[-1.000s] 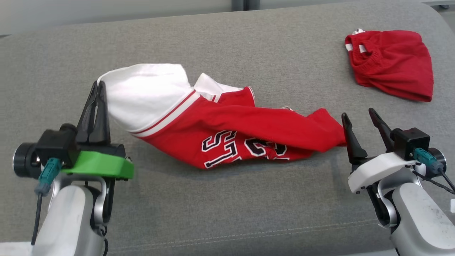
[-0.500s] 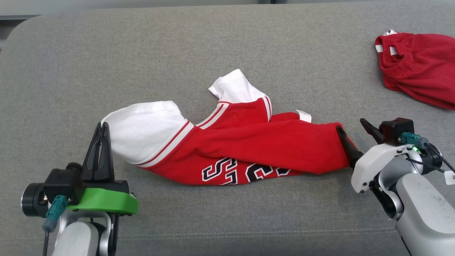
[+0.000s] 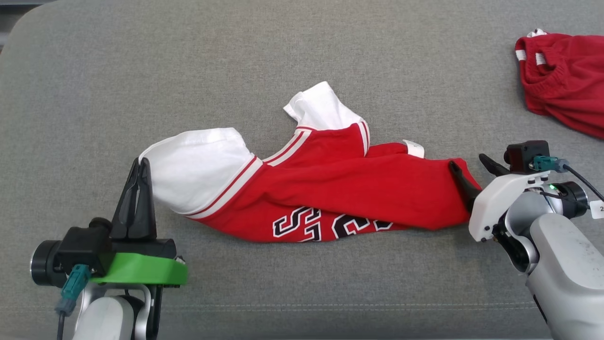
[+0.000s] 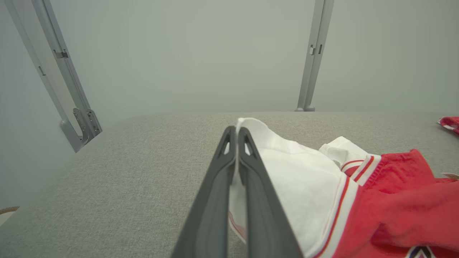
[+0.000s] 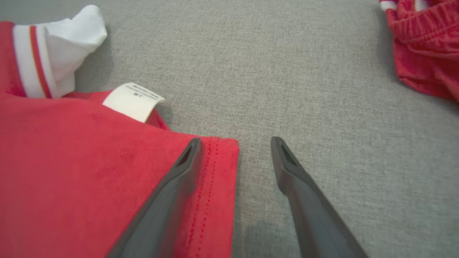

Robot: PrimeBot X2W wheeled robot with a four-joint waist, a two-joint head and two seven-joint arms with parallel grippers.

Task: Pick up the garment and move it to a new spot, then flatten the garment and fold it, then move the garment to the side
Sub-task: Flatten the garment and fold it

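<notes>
Grey cushion (image 3: 302, 56): open surface along far side, behind garment (image 3: 339, 189); open strip along near side, before garment. Garment spans middle from left gripper (image 3: 140, 161), clamped on white sleeve (image 3: 193, 165), to right gripper (image 3: 466, 160), jaws spread at red hem (image 5: 218, 179); blocks low crossing there. Second red garment (image 3: 566, 80) occupies far right corner, well apart; open lane between. Metal posts (image 4: 312, 53) stand beyond cushion's far edge.

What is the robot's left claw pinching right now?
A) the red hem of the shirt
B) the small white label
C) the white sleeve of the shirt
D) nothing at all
C: the left gripper is shut on the edge of the white sleeve, and the left wrist view shows white cloth caught in the closed grip.
</notes>
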